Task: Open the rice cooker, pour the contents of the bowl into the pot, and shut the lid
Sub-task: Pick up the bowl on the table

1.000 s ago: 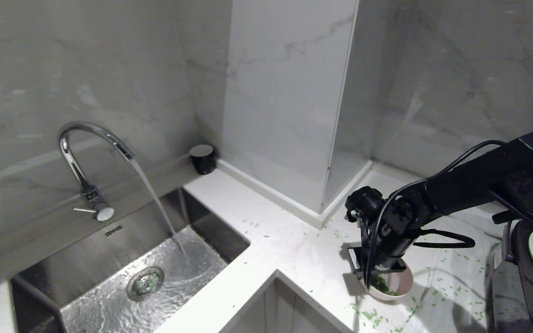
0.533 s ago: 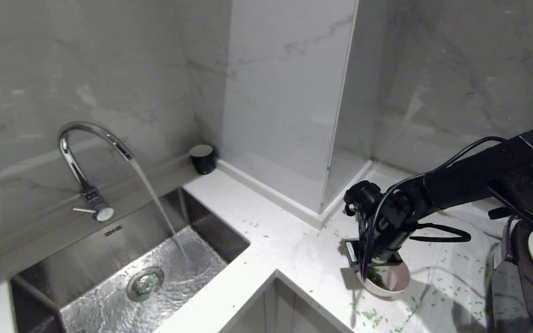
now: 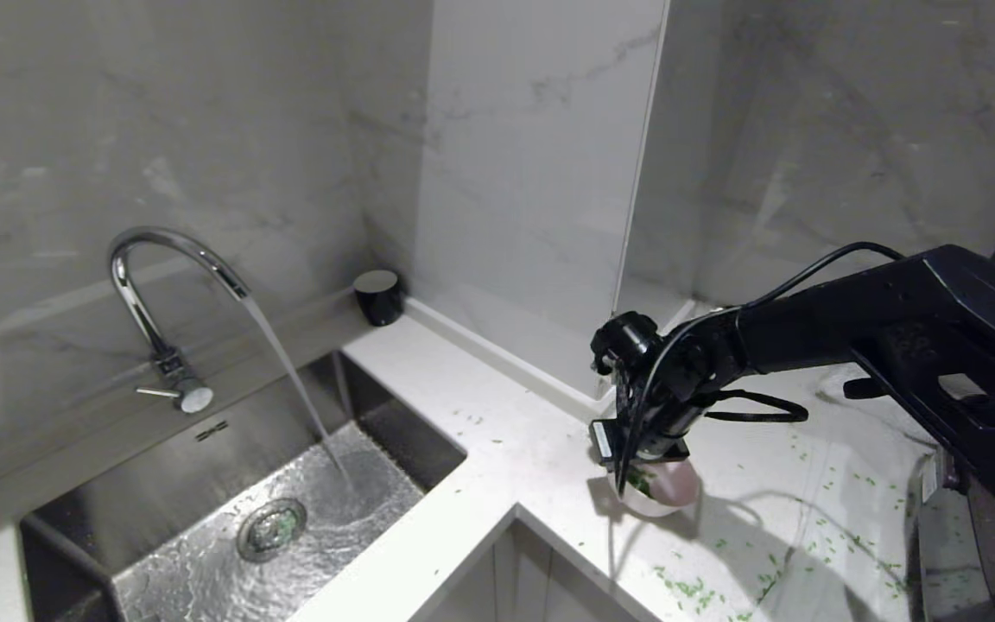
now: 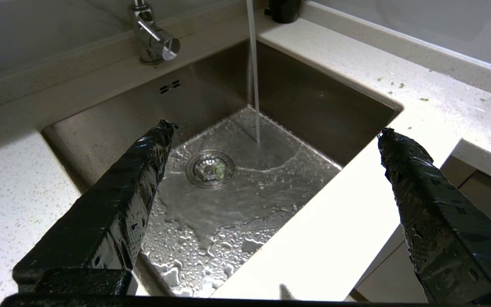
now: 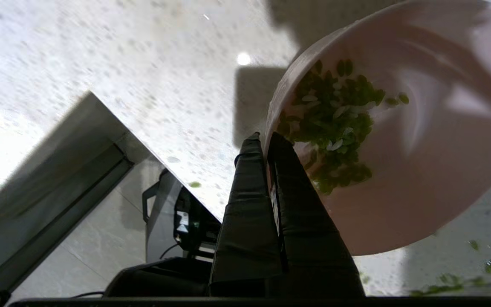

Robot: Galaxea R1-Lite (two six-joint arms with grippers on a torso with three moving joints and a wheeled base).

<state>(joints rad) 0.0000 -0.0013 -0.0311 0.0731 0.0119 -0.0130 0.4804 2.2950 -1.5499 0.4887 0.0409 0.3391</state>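
Observation:
The small pink bowl (image 3: 666, 492) hangs tilted just above the white counter (image 3: 497, 484), near its front corner. My right gripper (image 3: 636, 473) is shut on the bowl's rim, one finger inside and one outside. In the right wrist view the gripper (image 5: 267, 138) pinches the rim of the bowl (image 5: 420, 170), and the green contents (image 5: 335, 123) lie piled against the wall by the fingers. The rice cooker (image 3: 960, 553) shows only as a dark body at the lower right edge. The pot and the lid are hidden behind my right arm. My left gripper (image 4: 275, 132) stands open over the sink.
A steel sink (image 3: 204, 484) lies to the left with water running from the tap (image 3: 169, 259). A black cup (image 3: 378, 296) stands in the back corner. A marble column (image 3: 541, 190) juts out behind the bowl. Green grains (image 3: 687, 587) are scattered on the counter.
My right gripper has lifted the bowl off the counter and carried it to the left. The right arm now covers the cooker's open top. The left arm has kept still.

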